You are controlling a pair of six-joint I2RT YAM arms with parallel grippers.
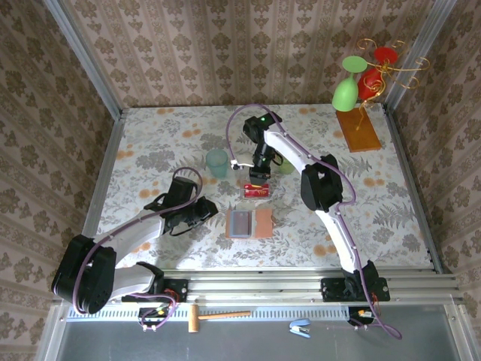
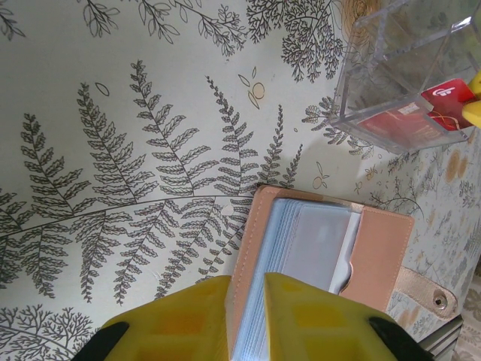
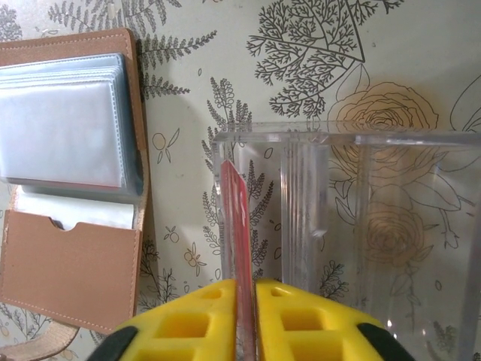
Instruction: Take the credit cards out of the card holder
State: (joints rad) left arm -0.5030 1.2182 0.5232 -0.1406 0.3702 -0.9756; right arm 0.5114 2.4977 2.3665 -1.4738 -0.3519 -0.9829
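Credit cards here are thin red plastic. One red credit card [image 3: 237, 226] stands on edge between the yellow fingers [image 3: 188, 323] of the right gripper [image 3: 246, 293], which close against both its faces. Its long axis runs straight away from the fingers, into the near end slot of the clear box [image 3: 391, 195]. No other cards lie inside that box. Just on the near side of the box, the card holder [image 3: 71, 263] lies flat and open on the table [image 1: 150, 150]. It is tan leather with a stack of grey-blue sleeves on the half left of the box and a plain tan pocket on the other, its long axis parallel to the box. The left gripper [image 2: 246, 289] is nearly closed, about to pinch the holder's left cover edge. Bare patterned table spreads left and right of the box. A teal cup [image 1: 217, 162] stands just beyond its left end.
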